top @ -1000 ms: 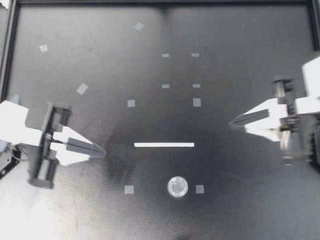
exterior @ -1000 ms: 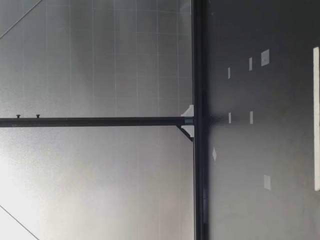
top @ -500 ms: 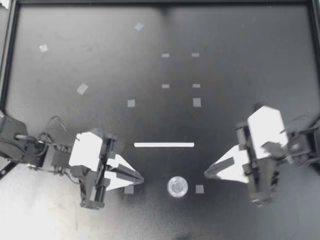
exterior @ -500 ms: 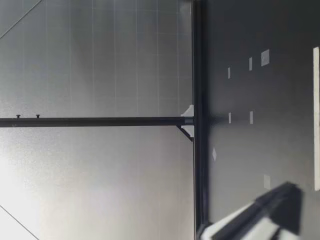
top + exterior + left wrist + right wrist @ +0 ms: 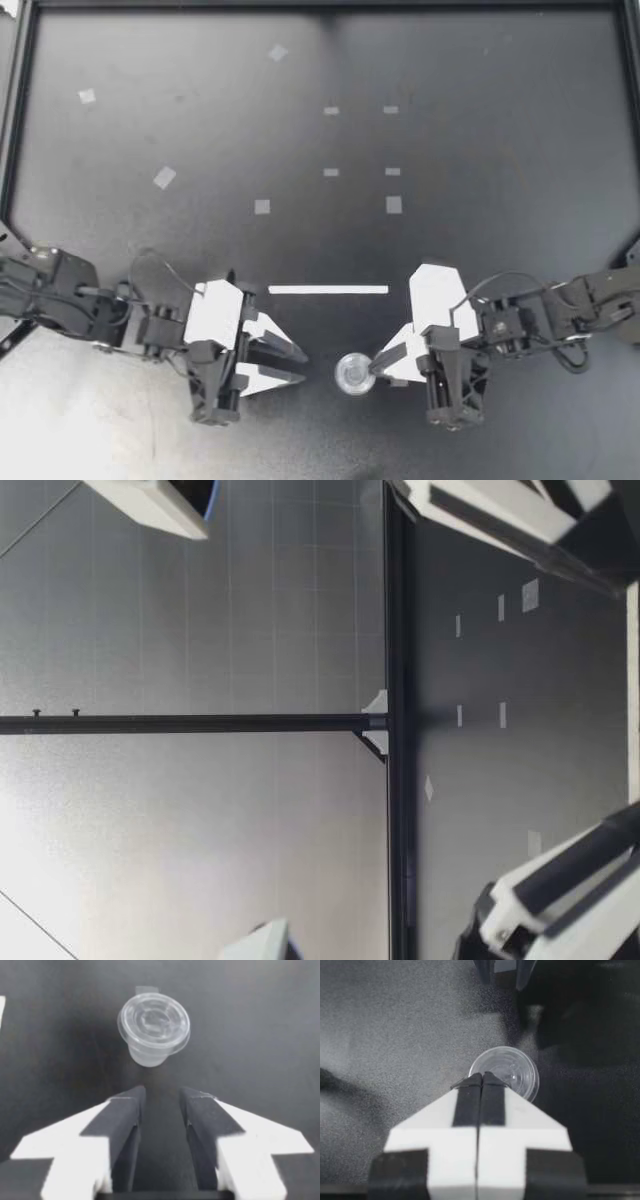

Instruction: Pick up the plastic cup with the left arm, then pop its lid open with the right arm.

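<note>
So the little clear lidded cup (image 5: 353, 373) stands upright by itself, midway along the worktop's (image 5: 480, 60) near edge, with my left hand (image 5: 302, 366) slightly open and empty just short of it and my right hand (image 5: 372, 366) pinched closed on nothing, tips at its rim.

We look on a dark matte worktop (image 5: 480, 60) dotted with pale tape squares (image 5: 262, 206) and one white strip (image 5: 328, 289). Beyond its black rim (image 5: 395, 780) stands a pale gridded wall (image 5: 200, 600).

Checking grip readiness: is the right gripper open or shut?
Shut. The right gripper has its fingers pressed together with no gap and nothing between them, tips right beside the clear cup.
</note>
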